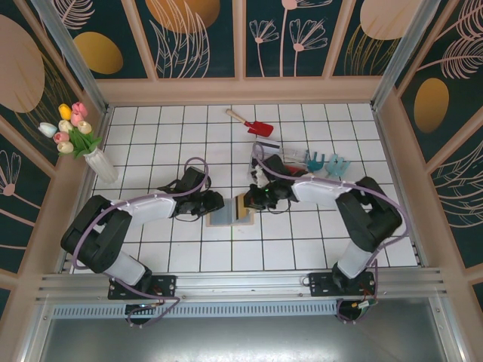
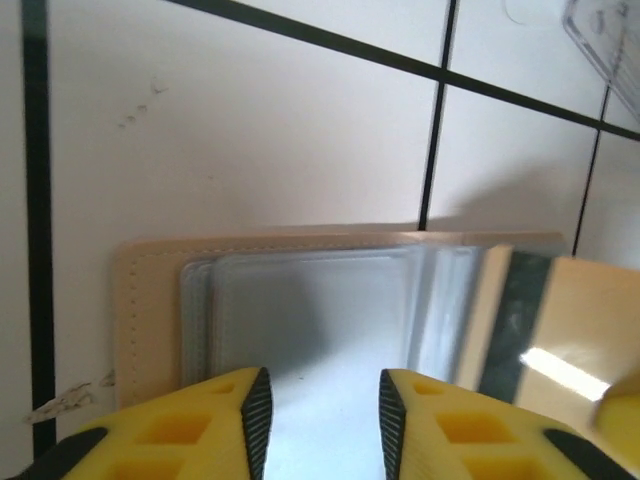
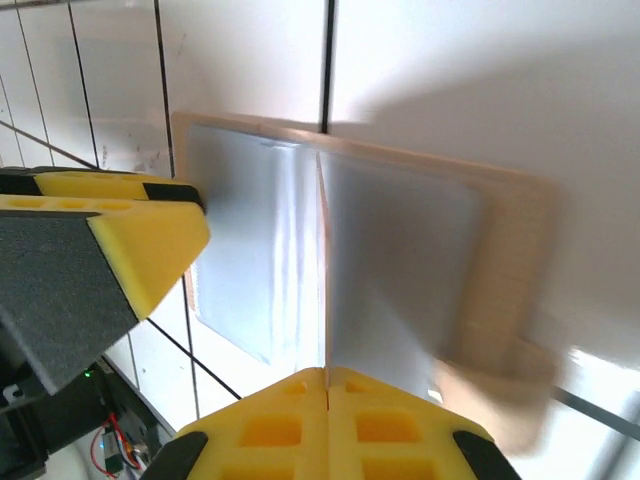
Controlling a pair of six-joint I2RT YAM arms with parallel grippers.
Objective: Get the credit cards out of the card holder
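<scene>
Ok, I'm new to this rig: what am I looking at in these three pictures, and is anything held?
Two robot arms are bolted at the table's near edge. The wide picture looks down from above and behind them; the other two come from wrist cameras, so the yellow blocks are each arm's own fingers. On the tiled table lies the open card holder, tan outside with clear pockets. The left gripper hovers open over it. The right gripper is shut on a thin sheet standing up from the holder; card or pocket leaf, I cannot tell. Farther back lie a red shovel and teal toys; a vase of tulips stands left.
</scene>
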